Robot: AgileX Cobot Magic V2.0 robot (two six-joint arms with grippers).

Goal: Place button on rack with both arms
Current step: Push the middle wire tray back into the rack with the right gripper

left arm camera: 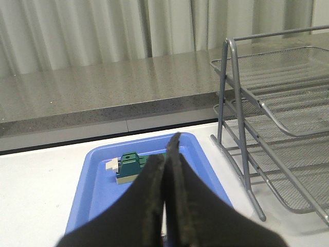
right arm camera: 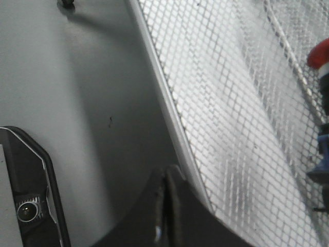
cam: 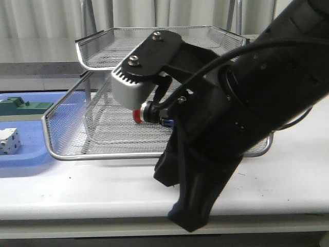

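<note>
We see the button (cam: 145, 113) lying in the rack (cam: 67, 154) bottom tray w/ both hands pressed together & empty, so right hand (right arm camera: 163, 206) pulling off beside rim could snag it

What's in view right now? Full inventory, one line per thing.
rack: 1, silver wire mesh, centre of the table
button: 1, red head with silver collar, in the rack's lower tray
tray: 1, blue, on the table left of the rack
green block: 1, green, in the blue tray
white cube: 1, white-grey, in the blue tray
table: 1, white
left gripper: black, shut, above the blue tray
right gripper: black, shut, by the rack's rim
</note>
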